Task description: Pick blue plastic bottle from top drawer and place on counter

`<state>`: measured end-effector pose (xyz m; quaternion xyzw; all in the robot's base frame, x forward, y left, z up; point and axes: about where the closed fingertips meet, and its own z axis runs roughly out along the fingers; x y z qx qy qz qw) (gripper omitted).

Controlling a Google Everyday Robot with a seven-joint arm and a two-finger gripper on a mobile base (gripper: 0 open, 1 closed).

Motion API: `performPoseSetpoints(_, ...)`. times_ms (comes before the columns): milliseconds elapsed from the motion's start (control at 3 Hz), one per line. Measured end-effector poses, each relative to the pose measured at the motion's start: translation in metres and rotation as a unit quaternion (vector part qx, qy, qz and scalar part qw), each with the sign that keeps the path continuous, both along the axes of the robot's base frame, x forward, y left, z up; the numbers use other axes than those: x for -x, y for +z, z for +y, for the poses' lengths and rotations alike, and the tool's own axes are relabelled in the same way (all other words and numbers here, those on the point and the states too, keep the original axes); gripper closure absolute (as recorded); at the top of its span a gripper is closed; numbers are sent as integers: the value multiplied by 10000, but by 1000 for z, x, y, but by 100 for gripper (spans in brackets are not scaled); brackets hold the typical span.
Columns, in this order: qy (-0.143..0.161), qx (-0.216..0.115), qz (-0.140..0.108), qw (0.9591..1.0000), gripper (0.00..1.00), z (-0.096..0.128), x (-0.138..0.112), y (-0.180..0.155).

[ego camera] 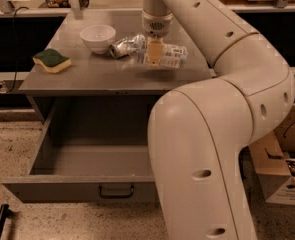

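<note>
The claw [154,59] hangs over the far right part of the tabletop [87,74], pointing straight down from the robot's white arm [212,134], which curves up from the near right and fills much of the view. It is opening around the blue plastic bottle [175,56], with one tan finger [153,50] showing in front of the bottle's body. The bottle lies on its side between the opening fingers, its long axis running left to right, above the right side of the tabletop. A dark shadow sits on the surface just near of it, and I cannot tell whether the bottle touches the tabletop. Just left of the claw a shiny silver can [123,47] lies on its side, and a white bowl [98,36] stands just left of the can. A yellow sponge with a green top [52,60] rests near the left edge, well apart from the bowl. Below the tabletop the top drawer [62,189] stands pulled open, with a dark handle [116,191] on its front panel. A cardboard box [274,176] sits on the floor at the right.
</note>
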<state>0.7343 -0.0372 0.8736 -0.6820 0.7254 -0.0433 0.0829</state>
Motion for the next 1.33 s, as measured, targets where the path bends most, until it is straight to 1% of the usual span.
performPoseSetpoints(333, -52, -126, -12, 9999, 0, -1, -13, -15)
performPoseSetpoints(667, -47, -170, -99, 9998, 0, 2, -19, -17)
performPoseSetpoints(1000, 24, -424, -182, 9989, 0, 1, -16, -8)
performPoseSetpoints(1333, 271, -664, -244, 9971, 0, -7, 3, 15)
